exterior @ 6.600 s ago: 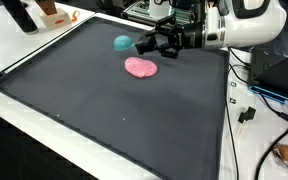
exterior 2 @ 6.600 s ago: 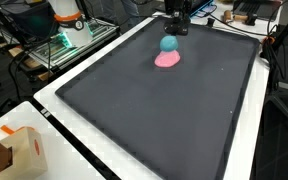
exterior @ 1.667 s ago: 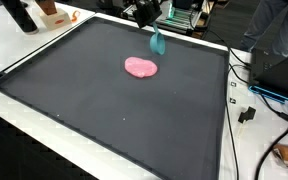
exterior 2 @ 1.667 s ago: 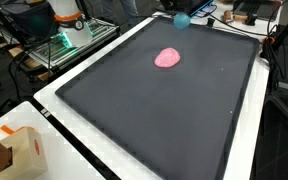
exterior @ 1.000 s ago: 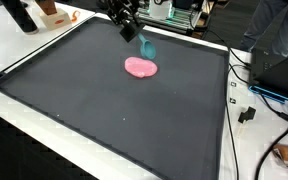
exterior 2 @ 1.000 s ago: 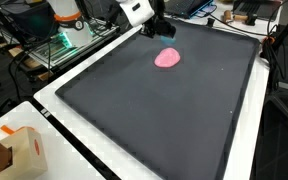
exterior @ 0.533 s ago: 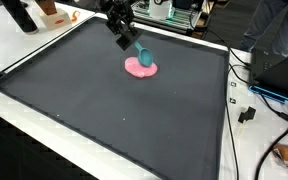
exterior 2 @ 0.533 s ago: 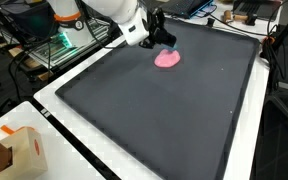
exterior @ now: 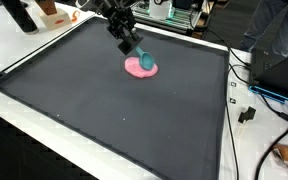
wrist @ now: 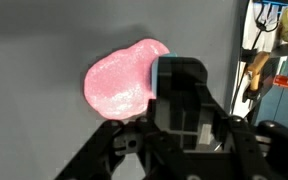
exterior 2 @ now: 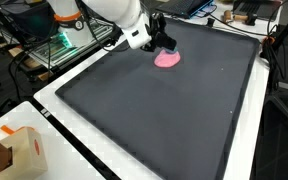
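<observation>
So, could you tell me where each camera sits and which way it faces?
Exterior view: high beside the black mat, looking across at the pink blob; the hand shows, holding a teal object.
Exterior view: high at a mat edge, looking along it; white arm and hand show.
Wrist view: above, facing down at the pink blob; the hand shows.
All three share pink blob and hand.

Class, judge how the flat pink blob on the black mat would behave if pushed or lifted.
The pink blob lies low and flat, so it would probably slide, not roll. Its uneven outline suggests softness; it may droop when lifted. The gripper holds a teal object close by it.
</observation>
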Controlling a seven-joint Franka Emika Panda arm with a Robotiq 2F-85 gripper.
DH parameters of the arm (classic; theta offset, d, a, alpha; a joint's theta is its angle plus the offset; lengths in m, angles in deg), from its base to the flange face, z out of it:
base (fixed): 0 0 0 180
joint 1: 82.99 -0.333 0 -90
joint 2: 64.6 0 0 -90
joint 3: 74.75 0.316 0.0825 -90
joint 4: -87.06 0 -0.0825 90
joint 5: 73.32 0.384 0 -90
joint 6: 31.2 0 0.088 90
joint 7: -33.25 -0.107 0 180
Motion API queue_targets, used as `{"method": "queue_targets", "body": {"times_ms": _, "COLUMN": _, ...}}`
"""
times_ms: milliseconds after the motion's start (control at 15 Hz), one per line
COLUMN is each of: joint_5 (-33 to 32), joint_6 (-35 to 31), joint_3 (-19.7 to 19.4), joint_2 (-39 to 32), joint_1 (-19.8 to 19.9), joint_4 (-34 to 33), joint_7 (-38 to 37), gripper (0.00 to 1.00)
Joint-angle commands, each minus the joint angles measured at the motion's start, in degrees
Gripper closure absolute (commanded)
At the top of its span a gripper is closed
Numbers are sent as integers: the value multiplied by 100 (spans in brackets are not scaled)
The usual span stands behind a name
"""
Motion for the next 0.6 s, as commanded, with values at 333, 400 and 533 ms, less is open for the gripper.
{"method": "queue_targets", "body": {"times_ms": 333, "joint_5": 27, "joint_6": -529, "joint_3": 55, "joint_2": -250, "joint_1": 131, "joint_4": 100, "joint_7": 205, "gripper": 74}}
{"method": "queue_targets", "body": {"times_ms": 400, "joint_5": 7, "joint_6": -559, "joint_3": 47, "joint_2": -244, "joint_1": 141, "joint_4": 115, "joint_7": 196, "gripper": 74}}
{"method": "queue_targets", "body": {"times_ms": 533, "joint_5": 10, "joint_6": -547, "joint_3": 42, "joint_2": -239, "joint_1": 166, "joint_4": 138, "joint_7": 188, "gripper": 74}}
